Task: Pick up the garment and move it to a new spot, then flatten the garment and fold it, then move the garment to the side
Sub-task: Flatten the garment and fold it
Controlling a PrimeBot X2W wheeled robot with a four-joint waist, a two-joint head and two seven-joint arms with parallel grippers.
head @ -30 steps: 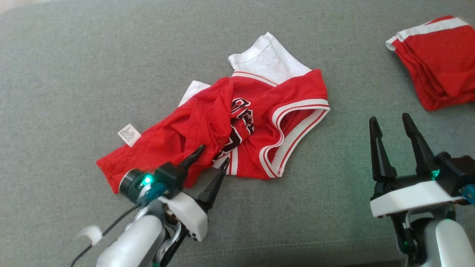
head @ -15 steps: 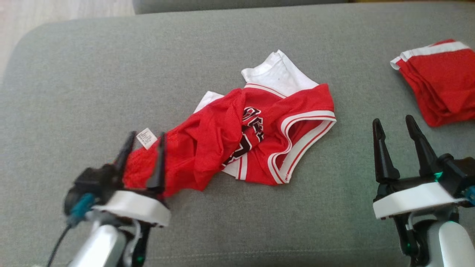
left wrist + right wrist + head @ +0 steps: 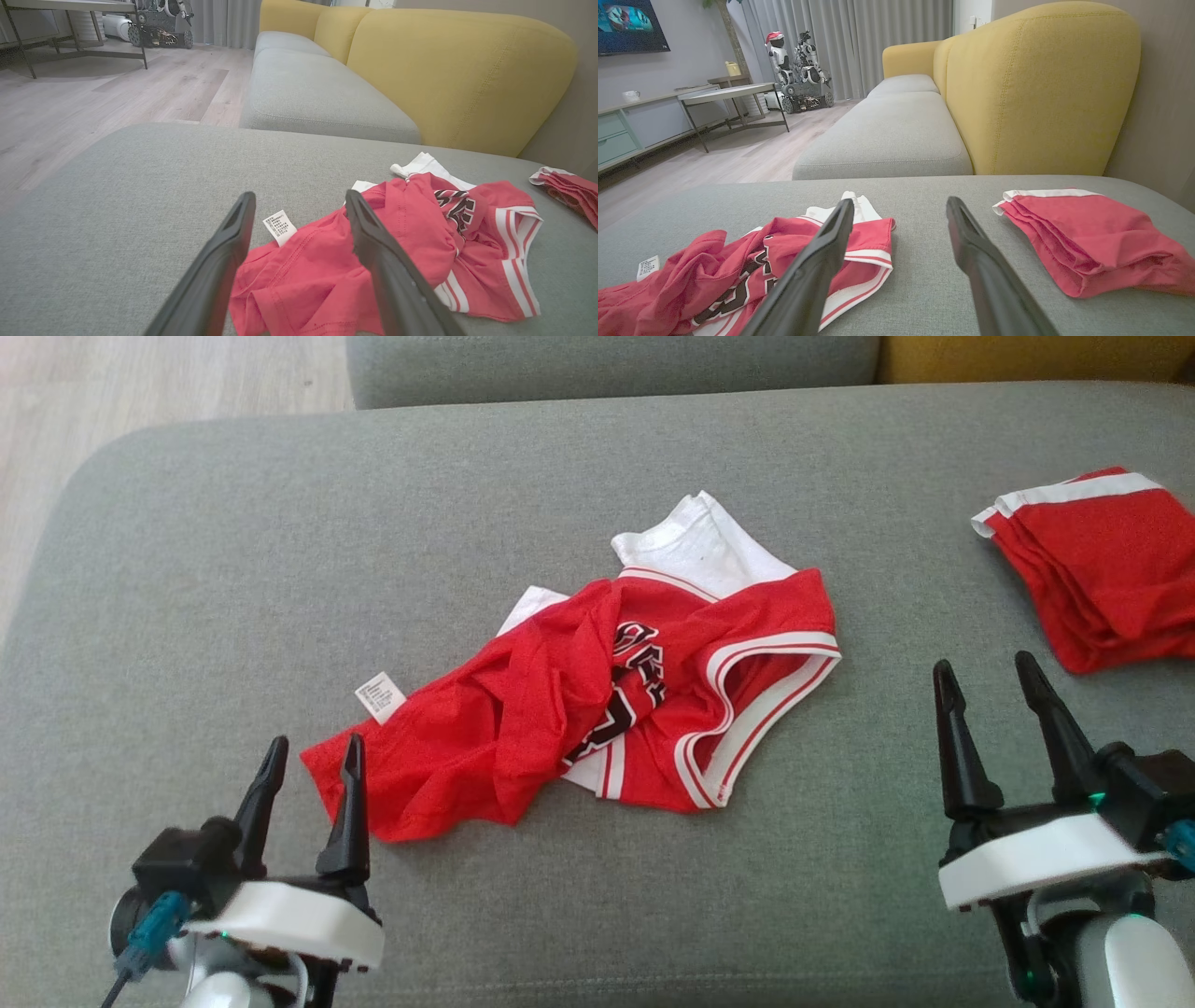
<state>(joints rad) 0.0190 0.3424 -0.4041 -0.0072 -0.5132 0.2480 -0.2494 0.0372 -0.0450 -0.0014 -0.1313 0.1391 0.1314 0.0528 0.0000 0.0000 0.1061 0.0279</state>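
Near left: left gripper [image 3: 316, 742], two long dark fingers spread wide and empty, pointing toward the far side, wrist low over the grey fabric sofa cushion [image 3: 233, 569]. Right finger crossing in front of the near-left hem corner of the crumpled red-and-white mesh basketball jersey [image 3: 523, 709] in the head view; contact impossible to judge. From the left wrist, red hem visible between and beyond the fingers [image 3: 219, 270]. Just past the fingertips, on the jersey's left edge: small white care label [image 3: 380, 696]. Centre: jersey bunched, running diagonally from near left to far right, white part farthest. Near right, well apart from the jersey: right gripper [image 3: 982, 661], fingers likewise parted, gripping nothing, pointing far. Far right: folded red cloth with white trim [image 3: 1102, 569].
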